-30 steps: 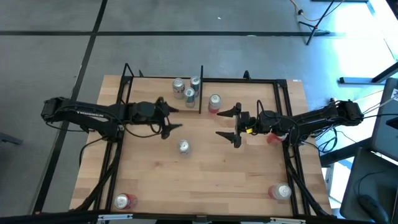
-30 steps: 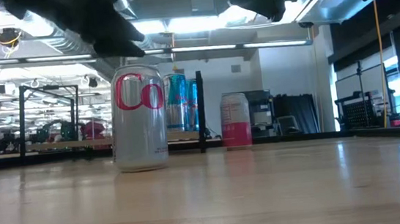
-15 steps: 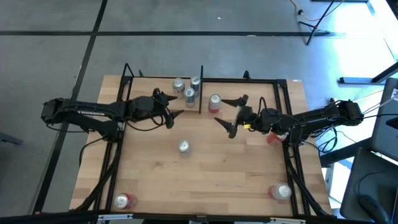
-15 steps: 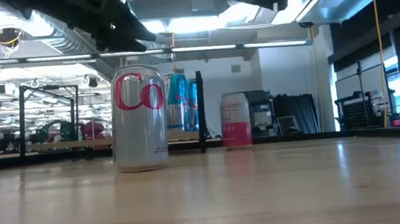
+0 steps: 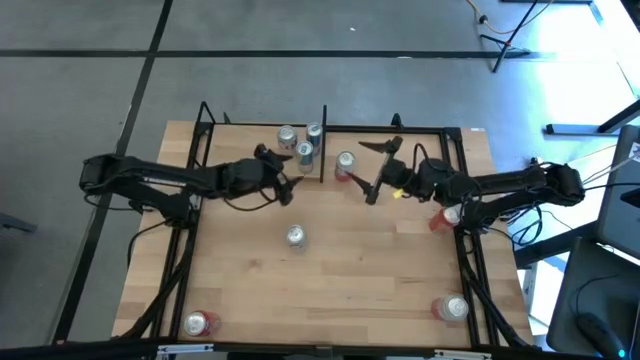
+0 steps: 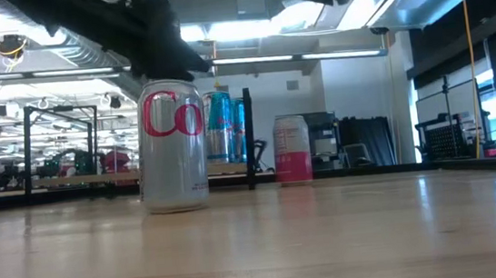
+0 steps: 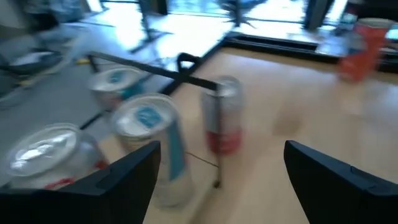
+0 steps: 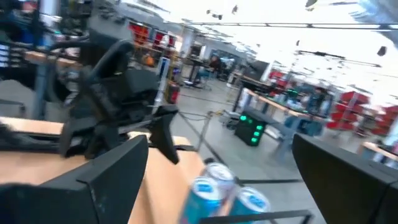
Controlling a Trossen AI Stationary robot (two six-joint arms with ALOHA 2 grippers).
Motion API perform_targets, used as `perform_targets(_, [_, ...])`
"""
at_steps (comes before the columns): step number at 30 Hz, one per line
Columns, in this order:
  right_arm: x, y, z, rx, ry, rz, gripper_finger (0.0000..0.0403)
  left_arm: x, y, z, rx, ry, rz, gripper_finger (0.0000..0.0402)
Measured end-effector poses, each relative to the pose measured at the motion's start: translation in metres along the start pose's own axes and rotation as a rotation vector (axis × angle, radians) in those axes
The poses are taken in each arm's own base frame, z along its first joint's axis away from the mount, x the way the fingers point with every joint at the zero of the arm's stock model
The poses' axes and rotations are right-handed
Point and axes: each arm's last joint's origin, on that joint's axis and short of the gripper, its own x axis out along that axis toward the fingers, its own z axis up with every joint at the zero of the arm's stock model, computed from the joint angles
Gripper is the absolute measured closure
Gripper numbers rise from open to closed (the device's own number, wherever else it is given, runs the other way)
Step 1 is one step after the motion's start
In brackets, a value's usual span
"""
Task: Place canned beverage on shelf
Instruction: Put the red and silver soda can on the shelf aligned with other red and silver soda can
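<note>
Here, the left gripper [image 5: 279, 174] hangs over the far part of the light wooden counter [image 5: 330, 270], its jaws spread apart and grasping nothing, just beside the group of cans at the back. The right gripper [image 5: 382, 170] reaches in from the other side with its jaws released wide and empty, close to the silver can with a pink-red band [image 5: 345, 165], which stands upright on the counter just to the right of a thin black upright rod [image 5: 323, 143].

On the other side of that rod three cans stand close together on the narrow light-wood shelf framed by black rods [image 5: 240, 137]: a silver can with red print [image 5: 288, 137] and two blue-and-silver cans [image 5: 310, 142]. In the left wrist view the same cans [image 7: 152, 146] show ahead of the dark fingers [image 7: 124, 177].

A tall silver cola can with red lettering [image 5: 295, 235] stands alone near the middle of the counter, well apart from both grippers; the low view shows it upright [image 6: 174, 146]. Two more red-and-silver cans stand near the front corners, one on the left [image 5: 199, 323] and one on the right [image 5: 451, 309], and a red can [image 5: 441, 219] stands by the right arm.
</note>
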Motion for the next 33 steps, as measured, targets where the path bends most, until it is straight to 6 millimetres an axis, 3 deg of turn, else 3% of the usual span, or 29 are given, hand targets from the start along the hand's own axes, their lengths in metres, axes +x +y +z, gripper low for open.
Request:
perform_targets(5, [0.005,-0.006,-0.012,-0.005,0.071,0.012,0.0017,0.010,0.001,-0.003,-0.019,-0.015,0.081,0.0078])
perform_targets(10, [0.003,0.001,-0.015,0.021,0.106,0.072,0.0017,0.003,-0.008,-0.003,-0.068,-0.007,0.034,0.0078])
perform_targets(17, [-0.004,0.021,-0.009,0.037,0.086,0.186,0.0017,-0.037,-0.068,0.006,0.014,-0.039,-0.323,0.0078])
perform_targets(22, [-0.012,0.040,-0.004,0.038,0.076,0.268,0.0017,-0.054,-0.100,0.013,0.103,-0.016,-0.265,0.0078])
perform_targets(29, [-0.024,0.062,0.002,0.097,0.083,0.368,0.0017,-0.061,-0.107,0.037,0.071,-0.070,-0.260,0.0078])
perform_targets(33, [-0.030,0.072,0.005,0.144,0.087,0.414,0.0017,-0.063,-0.112,0.044,-0.025,-0.102,-0.389,0.0078])
